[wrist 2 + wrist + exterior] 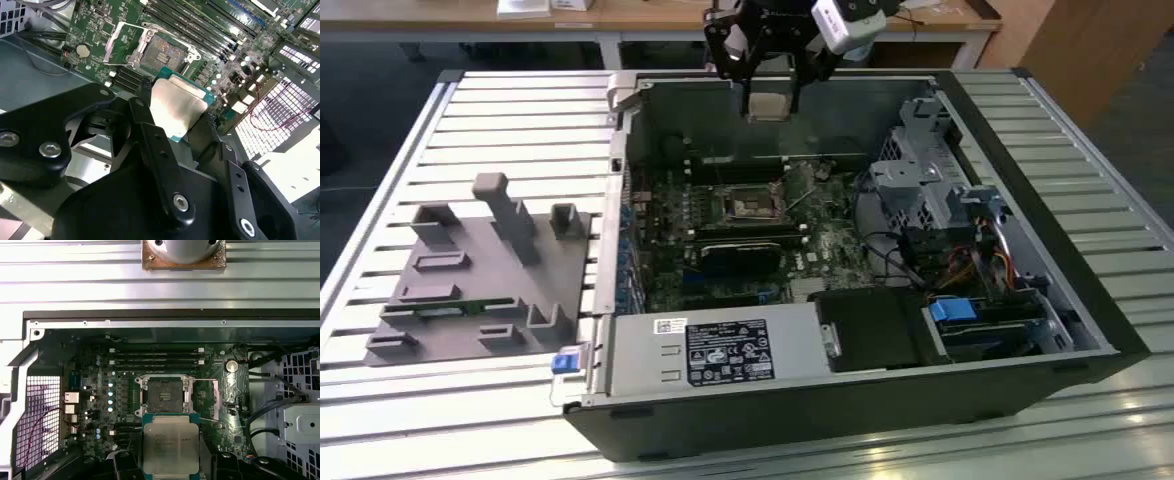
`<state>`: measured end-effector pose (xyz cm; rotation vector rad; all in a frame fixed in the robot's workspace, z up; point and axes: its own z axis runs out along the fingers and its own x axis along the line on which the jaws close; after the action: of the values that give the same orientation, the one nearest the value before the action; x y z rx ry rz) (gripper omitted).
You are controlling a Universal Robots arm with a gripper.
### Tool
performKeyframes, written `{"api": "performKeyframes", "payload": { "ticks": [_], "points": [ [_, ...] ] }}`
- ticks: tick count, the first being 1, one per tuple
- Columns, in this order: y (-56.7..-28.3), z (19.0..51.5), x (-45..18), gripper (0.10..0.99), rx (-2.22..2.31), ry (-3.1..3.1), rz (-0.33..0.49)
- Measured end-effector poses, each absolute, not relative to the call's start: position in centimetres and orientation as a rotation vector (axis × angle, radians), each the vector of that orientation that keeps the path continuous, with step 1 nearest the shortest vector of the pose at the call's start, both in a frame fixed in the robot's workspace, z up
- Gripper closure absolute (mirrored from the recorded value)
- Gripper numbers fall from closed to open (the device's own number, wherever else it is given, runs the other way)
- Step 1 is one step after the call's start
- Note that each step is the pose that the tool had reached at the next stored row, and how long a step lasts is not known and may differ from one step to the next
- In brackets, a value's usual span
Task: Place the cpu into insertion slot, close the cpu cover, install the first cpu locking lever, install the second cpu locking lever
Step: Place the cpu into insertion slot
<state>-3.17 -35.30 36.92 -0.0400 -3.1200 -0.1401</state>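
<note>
- Claw (770, 90) is clenched on the cpu (170, 444), pinching it by two opposite edges. The pale metal face is towards the first wrist camera.
- In the exterior view the cpu hangs in front of the far wall of the open PC case (854, 400), clear of the board and touching nothing but the claw.
- The insertion slot (164, 396) is bare, with its brownish contact field exposed. In the first wrist view the chip sits just short of it, not yet over it.
- The cpu cover (112, 45) looks swung up beside the slot, on the coin-cell side. Can't tell its exact angle.
- Handling, my read: light, thin and fully rigid, so it won't flex to absorb misalignment.
- The metal face is probably smooth and slippery. The green substrate rim gives the better bite, so an edge grip like this one is the right hold.
- The underside and the slot contacts are likely the fragile parts. It wants to go in flat and square, with no sliding or pressing.
- The grey fixture (480, 270) on the slatted tabletop (494, 110) sits well apart, to the exterior view's left.
</note>
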Motion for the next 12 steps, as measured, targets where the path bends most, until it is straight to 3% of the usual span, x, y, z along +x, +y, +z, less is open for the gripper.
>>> {"api": "performKeyframes", "payload": {
  "ticks": [12],
  "points": [
    [-35.3,36.88,-3.17,0.545,-0.216,-3.118,-0.142]
  ]
}}
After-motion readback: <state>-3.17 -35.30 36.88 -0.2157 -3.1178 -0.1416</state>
